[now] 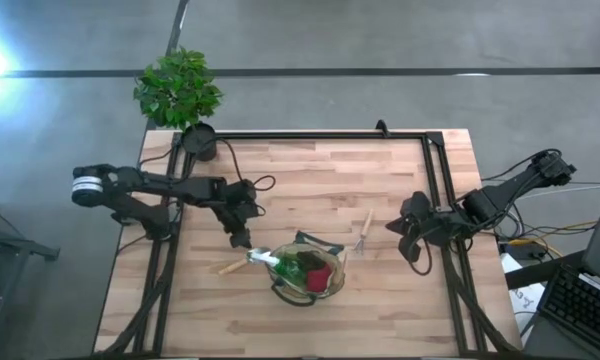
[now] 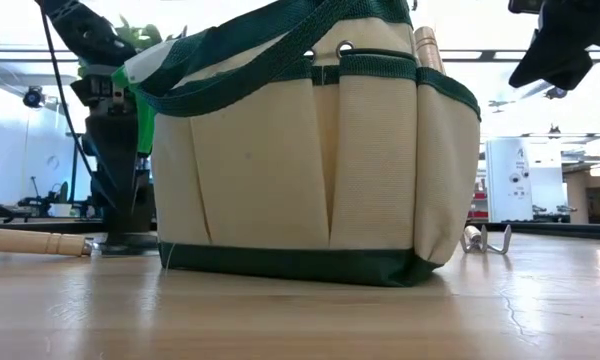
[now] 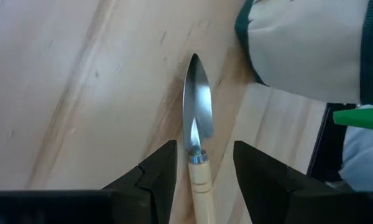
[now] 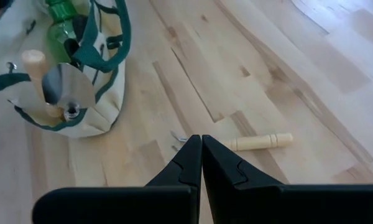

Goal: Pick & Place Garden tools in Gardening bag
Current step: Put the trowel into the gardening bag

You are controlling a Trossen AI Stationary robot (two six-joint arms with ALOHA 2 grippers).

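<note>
Near the front edge of the wooden surface [image 1: 310, 190], about in the middle, stands the gardening bag [image 1: 308, 268]. It already has some tools in it: a green-and-white piece [image 1: 280, 262] pokes out of the top, a red-and-black item [image 1: 318, 277] sits inside, and the right wrist view shows a wooden-handled tool [image 4: 46, 84] tucked in a side pocket. So part of the job looks done. Two tools are still out on the surface. A small trowel [image 3: 197, 134] lies just beside the bag on the left arm's side, and the left hand [image 3: 202, 171] is right over it, its fingers spread apart with the trowel's neck between them, not yet squeezing it. A hand rake [image 1: 363, 232] lies near the bag on the other side. The right hand [image 4: 201, 162] waits near the right edge of the surface, its fingers pressed together and holding nothing. I think the trowel goes in next, then the rake.
</note>
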